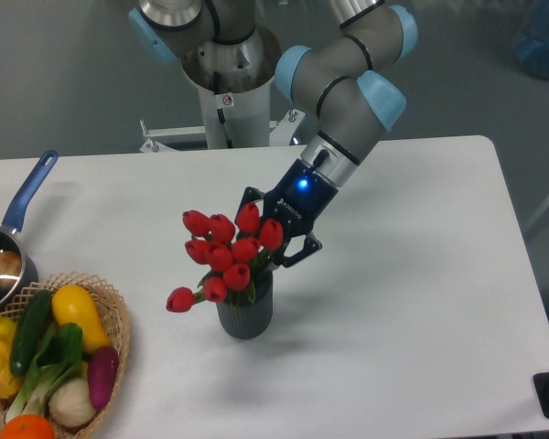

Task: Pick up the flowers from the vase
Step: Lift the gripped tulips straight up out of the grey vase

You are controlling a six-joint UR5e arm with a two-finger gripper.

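Steel saucepan with a blue handle [9,240] sits at the far left edge of the white tabletop [421,274], and just below it a woven wicker basket [119,325] holds colourful vegetables [50,352]. Further right, the bunch of red tulip buds on green stems [227,256] stands in the small dark grey ribbed vase [245,314] (one bud droops out to the left). My black two-finger gripper [276,256] is at the right side of the bunch, just above the vase's mouth, fingers drawn in against the stems; whether they truly clamp, I cannot tell.
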